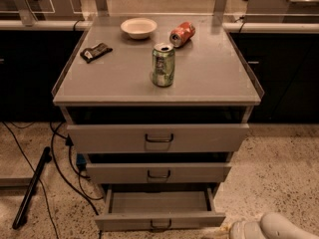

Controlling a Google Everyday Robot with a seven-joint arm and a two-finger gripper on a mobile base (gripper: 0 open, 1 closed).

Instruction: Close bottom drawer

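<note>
Bottom drawer (159,209) open; end effector (239,229) beside it — seemingly.

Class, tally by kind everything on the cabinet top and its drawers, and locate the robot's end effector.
Cans: 2 (green can, red can)
Bowls: 1 (white bowl)
Dark packet: 1
Drawers: 3 (top drawer, middle drawer, bottom drawer)
Total: 7
The end effector sits low, right of the bottom drawer's front.
</note>
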